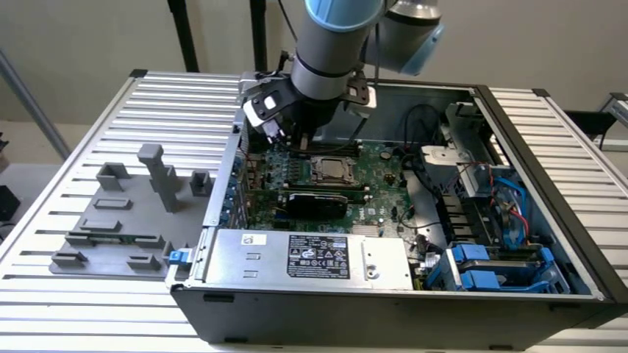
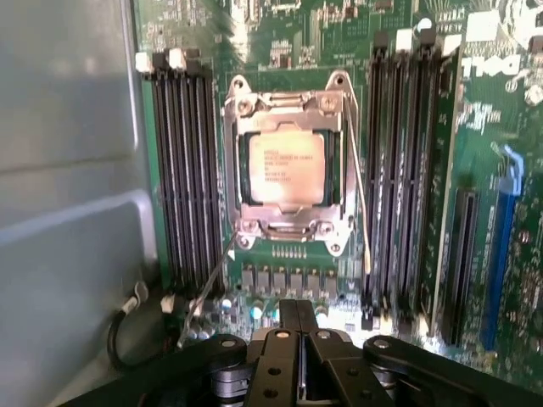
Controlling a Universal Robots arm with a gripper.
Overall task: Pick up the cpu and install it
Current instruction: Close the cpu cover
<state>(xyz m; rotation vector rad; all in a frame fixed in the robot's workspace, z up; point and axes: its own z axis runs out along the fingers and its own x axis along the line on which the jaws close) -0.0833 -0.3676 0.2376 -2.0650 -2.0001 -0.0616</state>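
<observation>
The gripper [image 2: 299, 339] has its fingers pressed together and pinches nothing; in the exterior view it hangs in the upper middle of the frame [image 1: 294, 134], just above the board's far edge. The cpu [image 2: 287, 167] lies flat in the socket with the metal frame [image 2: 335, 106] around its edges, so the placing part of the task appears done. Judged from this, the step in hand concerns the seated chip. Any motion should run straight along the tool axis, without side drift. The closed fingers should stay clear of the thin lever wires beside the frame, the memory slots [image 2: 182, 170] on either side, and the loose cable [image 2: 119, 339] near the case wall. Contact, if needed, belongs on the frame, not the lid. The wrist view gives the lid print, the frame screws and the squareness of the chip. The exterior view gives the cpu [image 1: 332, 170] at frame centre, the case [image 1: 393, 316], the power supply [image 1: 314, 254] in front, and the fixture blocks [image 1: 162, 176] on the tabletop [image 1: 88, 309] at left.
</observation>
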